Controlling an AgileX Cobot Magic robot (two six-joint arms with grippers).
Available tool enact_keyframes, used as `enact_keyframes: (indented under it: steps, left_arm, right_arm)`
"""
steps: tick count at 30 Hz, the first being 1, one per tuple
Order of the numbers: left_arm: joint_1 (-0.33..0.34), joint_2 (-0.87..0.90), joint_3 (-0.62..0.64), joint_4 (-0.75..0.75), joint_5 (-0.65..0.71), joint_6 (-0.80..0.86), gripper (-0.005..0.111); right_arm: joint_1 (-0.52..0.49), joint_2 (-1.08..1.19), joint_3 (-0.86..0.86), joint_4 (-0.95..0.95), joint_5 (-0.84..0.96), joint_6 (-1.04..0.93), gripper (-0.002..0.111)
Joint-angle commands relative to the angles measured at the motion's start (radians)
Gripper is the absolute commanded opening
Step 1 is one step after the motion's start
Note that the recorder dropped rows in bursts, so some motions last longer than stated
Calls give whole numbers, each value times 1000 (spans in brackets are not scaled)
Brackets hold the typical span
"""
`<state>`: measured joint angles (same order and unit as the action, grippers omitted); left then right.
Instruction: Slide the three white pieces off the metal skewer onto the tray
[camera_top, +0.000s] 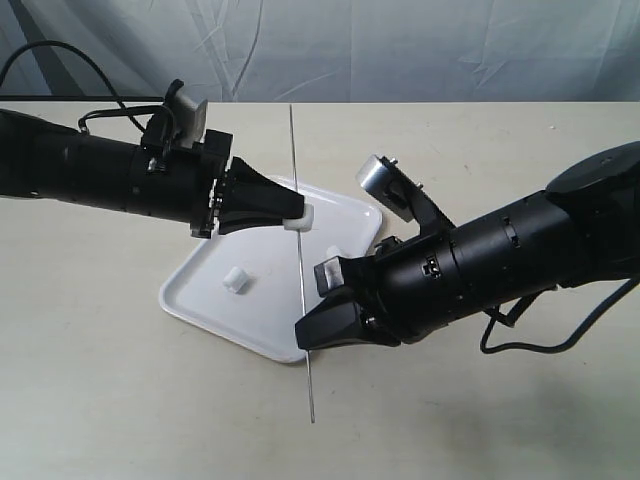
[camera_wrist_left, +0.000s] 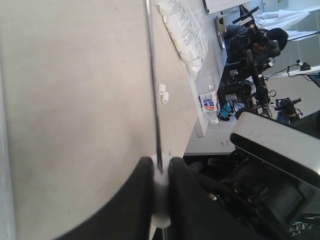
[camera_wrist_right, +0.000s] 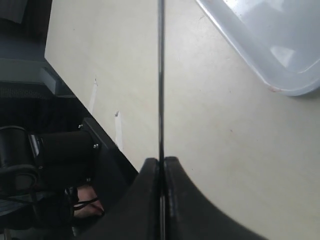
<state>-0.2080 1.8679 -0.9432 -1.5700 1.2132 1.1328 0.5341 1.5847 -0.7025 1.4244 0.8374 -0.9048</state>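
Observation:
The metal skewer (camera_top: 301, 270) hangs level above the tray (camera_top: 200, 305), and my right gripper (camera_top: 306, 336) is shut on it near its front end. One white piece (camera_top: 304, 218) is still threaded on the rod, with my left gripper (camera_top: 298, 213) shut on it from the left. Two more white pieces (camera_top: 235, 280) (camera_top: 333, 251) lie loose on the tray. In the left wrist view the fingers (camera_wrist_left: 145, 180) squeeze the white piece (camera_wrist_left: 161, 192), and the skewer (camera_wrist_left: 152, 75) runs out beyond it. The right wrist view shows the skewer (camera_wrist_right: 161, 75) pinched between the tips of my right gripper (camera_wrist_right: 161, 162).
The pale table (camera_top: 100, 380) spreads all round the tray, and a grey curtain hangs behind it. In the left wrist view two small white bits (camera_wrist_left: 163, 93), a plastic bag (camera_wrist_left: 186, 27) and a bottle (camera_wrist_left: 210, 101) sit near the table's far edge. The tray's corner (camera_wrist_right: 270, 55) shows in the right wrist view.

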Motion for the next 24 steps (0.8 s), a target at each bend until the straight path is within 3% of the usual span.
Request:
enact_keyframes:
  steps: [1,10,24]
  left_arm:
    - [-5,-6,-2,-9,8,4,0]
    - [-5,-6,-2,-35,8,7,14]
    - [-9,-6,-2,-39,8,1,15]
  right_arm:
    - [-3,-4,-9,-12,2,-18,-1]
    - [-3,-4,-9,-21,2,-19,-1]
    - [-3,-4,-9,-21,4,-19,-1]
